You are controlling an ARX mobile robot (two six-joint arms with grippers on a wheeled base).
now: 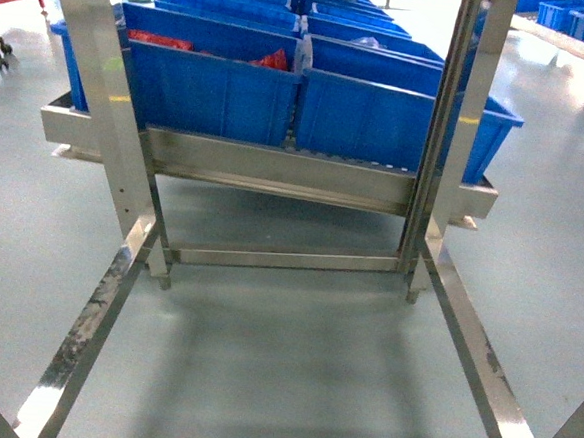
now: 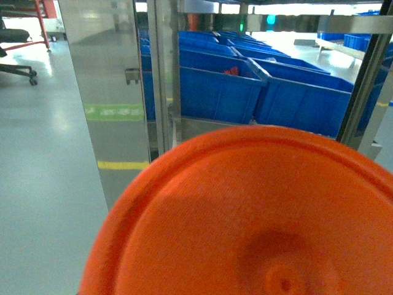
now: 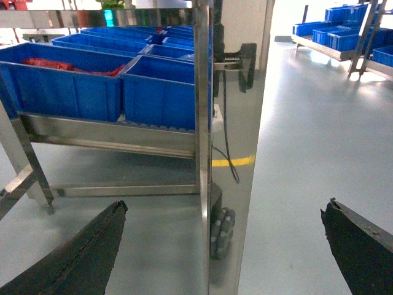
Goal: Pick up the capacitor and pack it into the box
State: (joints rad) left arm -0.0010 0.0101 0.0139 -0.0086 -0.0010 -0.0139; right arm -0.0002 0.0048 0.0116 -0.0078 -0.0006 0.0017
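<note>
We are facing a steel rack [image 1: 275, 173] that is carrying rows of blue bins [image 1: 216, 93], tilted toward us, probably so parts slide to the front for picking. One bin is holding something red [image 1: 268, 59]; we cannot tell whether those are capacitors. The pink box is not showing in any view, so packing is not close yet.

The right gripper [image 3: 224, 246] is hanging wide open with nothing between its dark fingers [image 3: 86, 252], aimed past a rack post [image 3: 202, 141] toward the bins, so it looks free for picking. In the left wrist view an orange disc [image 2: 245, 215] is filling the lower frame and hiding the left gripper; the disc is most likely held, but we cannot tell how far that gripper is open.

Neither arm is showing in the head view, so both seem held low and back, clear of the rack legs [image 1: 83, 335]. We are judging this as a carrying stage, with taking the disc to the box coming next.
</note>
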